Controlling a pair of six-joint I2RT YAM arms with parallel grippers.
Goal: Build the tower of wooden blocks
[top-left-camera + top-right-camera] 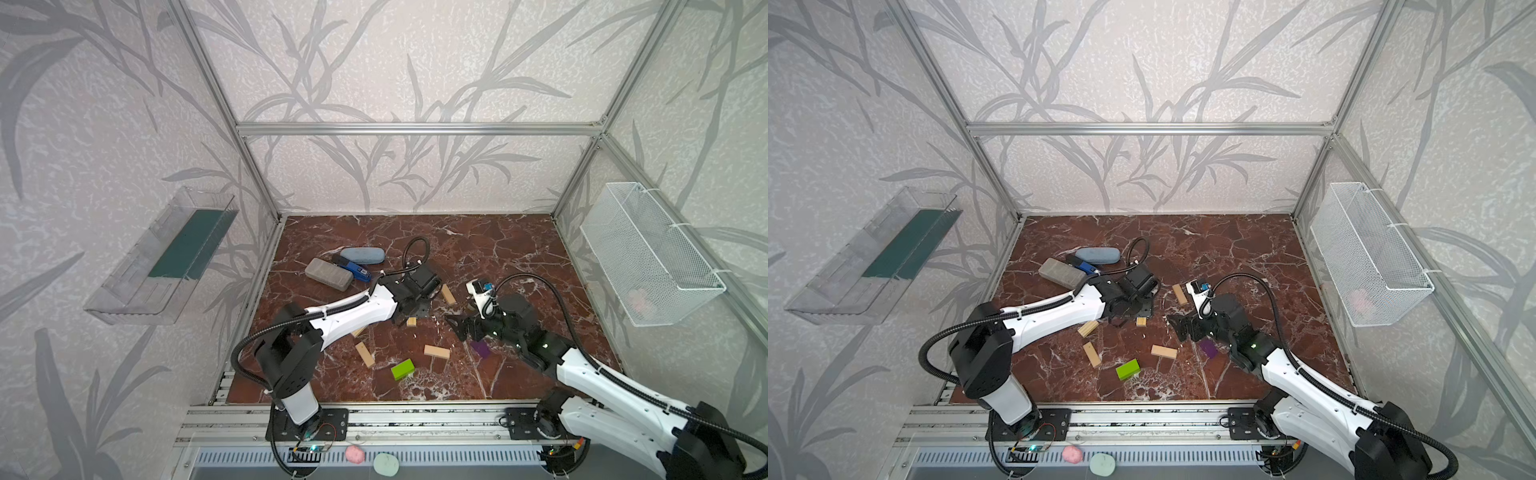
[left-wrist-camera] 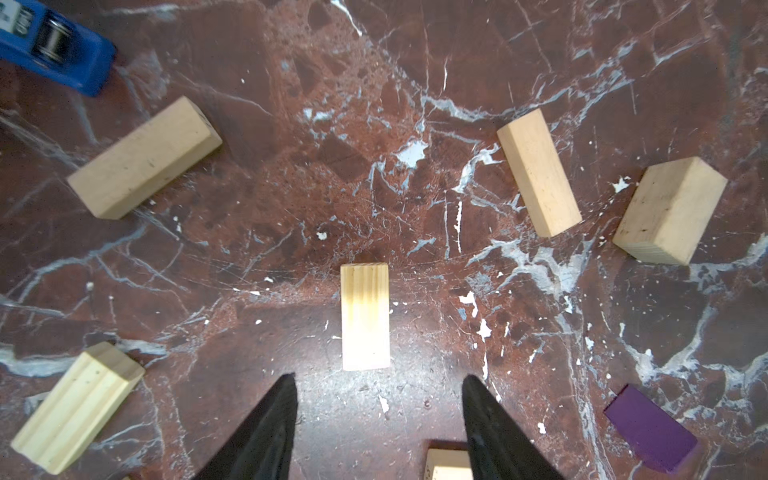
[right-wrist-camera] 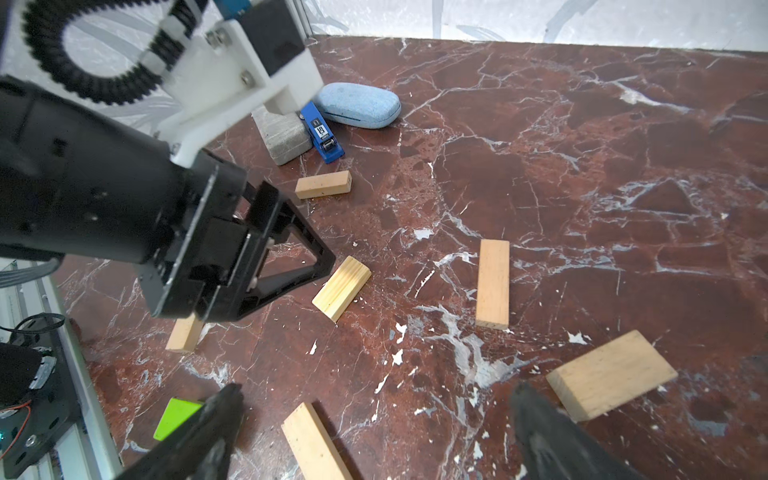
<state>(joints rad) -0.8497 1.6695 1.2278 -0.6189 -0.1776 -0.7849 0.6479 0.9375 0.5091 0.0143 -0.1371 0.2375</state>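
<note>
Your left arm (image 1: 353, 311) reaches over the middle of the red-brown marble bench (image 1: 507, 249). The left jaws point down at it, released and parted, with nothing between them. Just past their tips a small pale wood block (image 2: 365, 316) lies flat on the bench, touching neither finger.

Your right arm (image 1: 582, 365) comes in from the front right. The right jaws are spread wide and empty above the bench, and a broad-faced pale wood block (image 3: 611, 374) lies just beside one finger.

You have no stack to look at. The wood blocks lie singly and flat around the two arms, none on another:
- a pale slanted block (image 1: 448, 294) between the two wrists
- a pale long block (image 1: 364, 354) and a pale crosswise block (image 1: 436, 352) nearer the front
- a half-hidden pale block (image 1: 1088, 328) at the left arm's edge
- the lime-green block (image 1: 402, 369) nearest the front rail
- the purple block (image 1: 481, 348), partly tucked under the right arm

Well behind the blocks, at the back left, sit a grey rounded case (image 1: 328, 273), a blue-grey rounded case (image 1: 362, 255) and a blue stapler (image 1: 353, 268), close together.
</note>
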